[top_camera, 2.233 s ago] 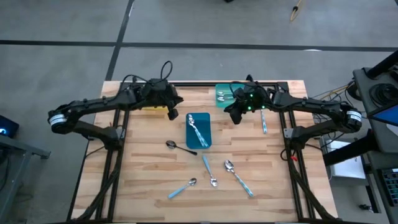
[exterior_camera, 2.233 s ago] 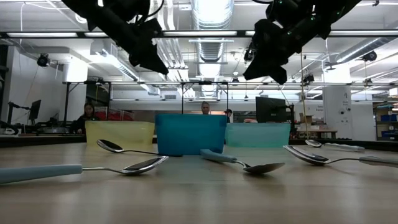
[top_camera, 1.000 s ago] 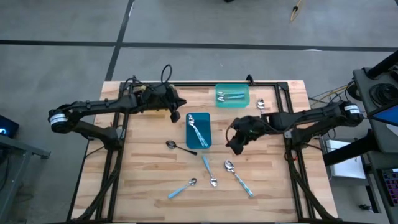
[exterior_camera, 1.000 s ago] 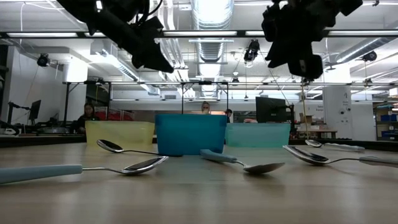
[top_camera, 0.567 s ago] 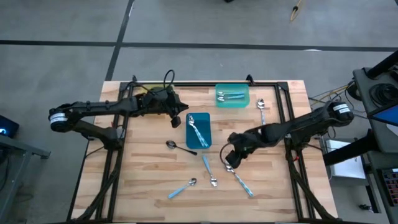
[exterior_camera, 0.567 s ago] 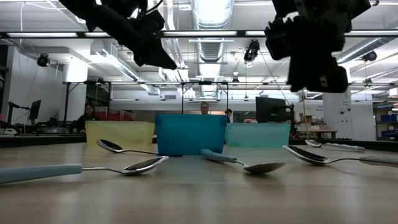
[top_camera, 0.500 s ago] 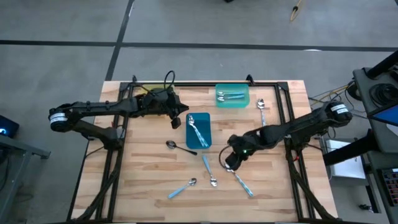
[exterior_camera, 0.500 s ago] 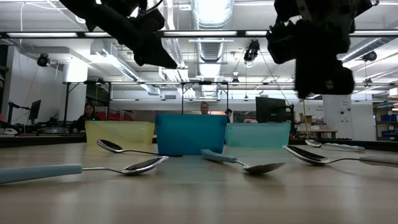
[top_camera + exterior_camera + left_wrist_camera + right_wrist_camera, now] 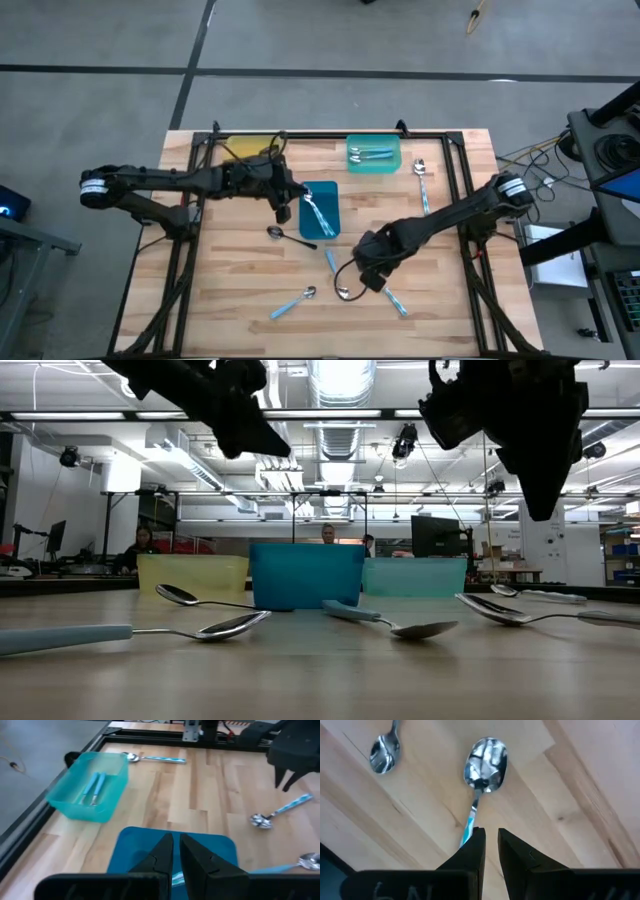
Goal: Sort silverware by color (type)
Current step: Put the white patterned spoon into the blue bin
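Silverware lay scattered over the wooden table (image 9: 230, 290) when I looked down from the high view. A dark spoon (image 9: 288, 236) sat just left of the blue tray (image 9: 331, 226), which held a blue-handled spoon (image 9: 316, 212). The teal tray (image 9: 388, 164) at the far edge held more spoons, and another blue-handled spoon (image 9: 422, 184) lay to its right. Nearer me, one blue-handled spoon (image 9: 295, 301) lay apart on the left, and two more sat under my right arm. My left gripper (image 9: 281, 203) hovered at the blue tray's left edge, with the yellow tray (image 9: 250, 148) behind that arm. My right gripper (image 9: 362, 283) hung over the spoons in the middle of the table.

From the low view, both arms showed only as dark shapes overhead. Spoons lay across the tabletop in front of the three trays, and people sat in the room behind.

On the left wrist view, my left gripper (image 9: 174, 851) had its fingers nearly together with nothing between them, poised over the blue tray (image 9: 220, 845). The teal tray (image 9: 107, 807) with its two spoons showed beyond.

On the right wrist view, my right gripper (image 9: 491, 842) stood only a narrow gap apart, gripping nothing. A blue-handled spoon's (image 9: 485, 760) bowl lay on the wood ahead, its handle running back toward the fingertips. I could not tell whether they touched it.
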